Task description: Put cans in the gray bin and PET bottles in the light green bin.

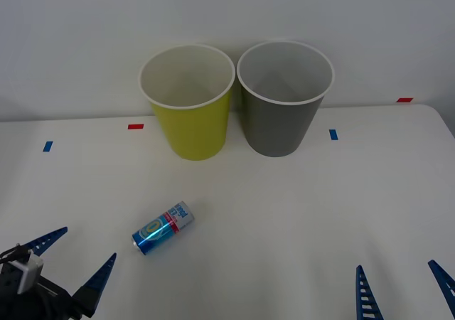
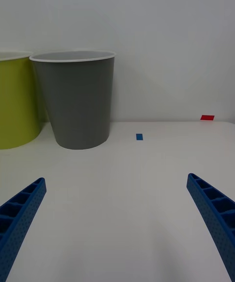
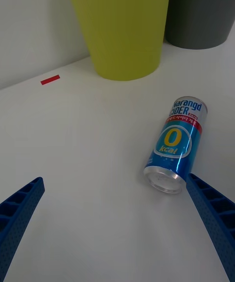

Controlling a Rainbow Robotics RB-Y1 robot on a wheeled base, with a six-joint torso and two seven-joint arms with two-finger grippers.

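Observation:
A small shiny blue can (image 1: 163,227) (image 3: 175,146) with a white-and-red band lies on its side on the white table, in front of the bins. The light green bin (image 1: 189,99) (image 3: 120,20) (image 2: 14,101) and the gray bin (image 1: 284,96) (image 2: 78,98) (image 3: 203,5) stand upright side by side at the back. My left gripper (image 1: 75,259) (image 3: 115,233) is open at the near left, just short of the can and left of it. At the near right, my right gripper (image 1: 402,284) (image 2: 115,223) is open and holds nothing. No PET bottles are in view.
Small red tape marks (image 1: 135,126) (image 1: 404,100) and blue tape marks (image 1: 47,146) (image 1: 333,134) lie on the table near the back. A pale wall rises behind the bins. Bare table surface (image 1: 284,220) stretches between the can and the right gripper.

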